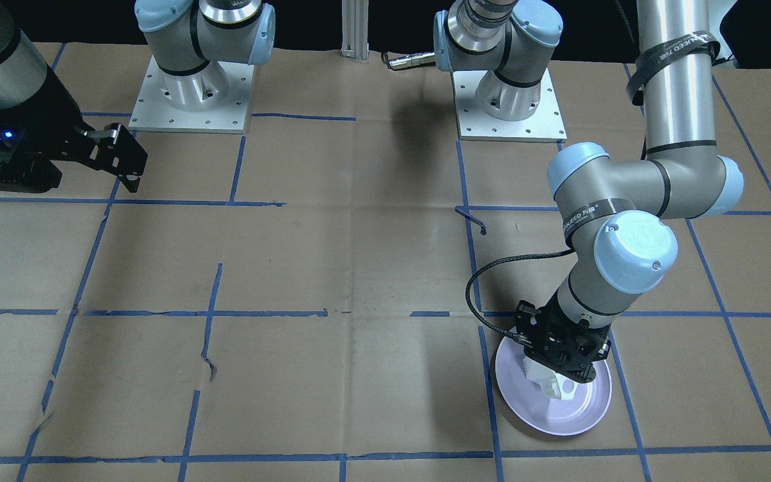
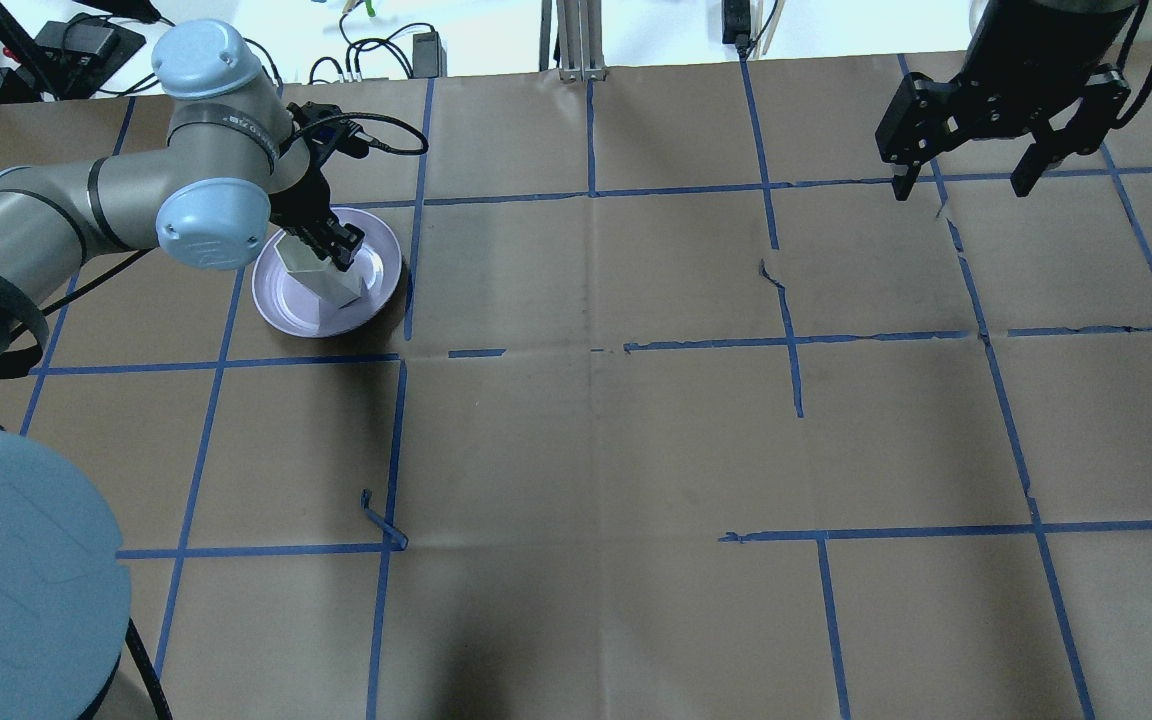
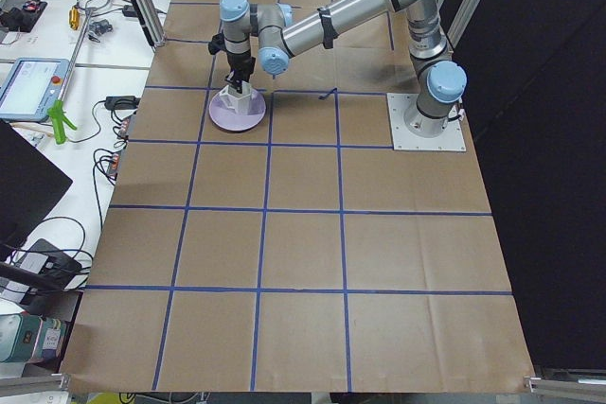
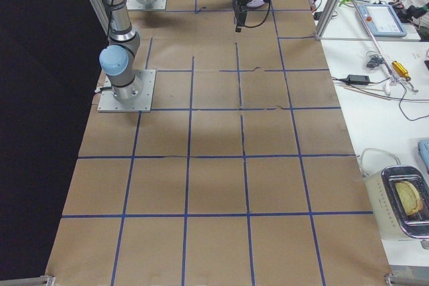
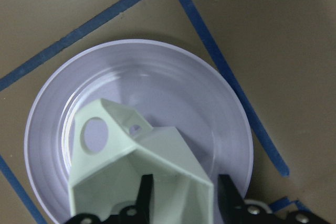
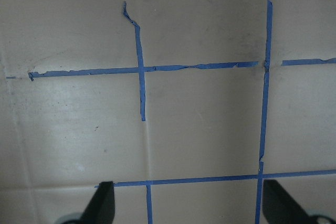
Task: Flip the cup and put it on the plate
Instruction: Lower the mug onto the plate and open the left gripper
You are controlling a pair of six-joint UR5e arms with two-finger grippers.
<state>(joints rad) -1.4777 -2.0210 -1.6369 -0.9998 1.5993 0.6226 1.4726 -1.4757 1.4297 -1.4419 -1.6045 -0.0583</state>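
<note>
Bottom edge of the left wrist view: the left gripper (image 5: 185, 196) is seen opening on the small white faceted cup (image 5: 131, 156), whose body is being released from between both black fingers. The cup rests on the round pale lavender glossy plate (image 5: 210, 93), mid-frame. Risk: as it is released, the cup could be tipped onto its side or slid across the glaze. Twisting in the grasp may be allowed by the angled facets. Far off, upper right of the overhead view, the right gripper (image 2: 963, 178) is held open and empty above the brown paper-covered table (image 2: 586, 420).
</note>
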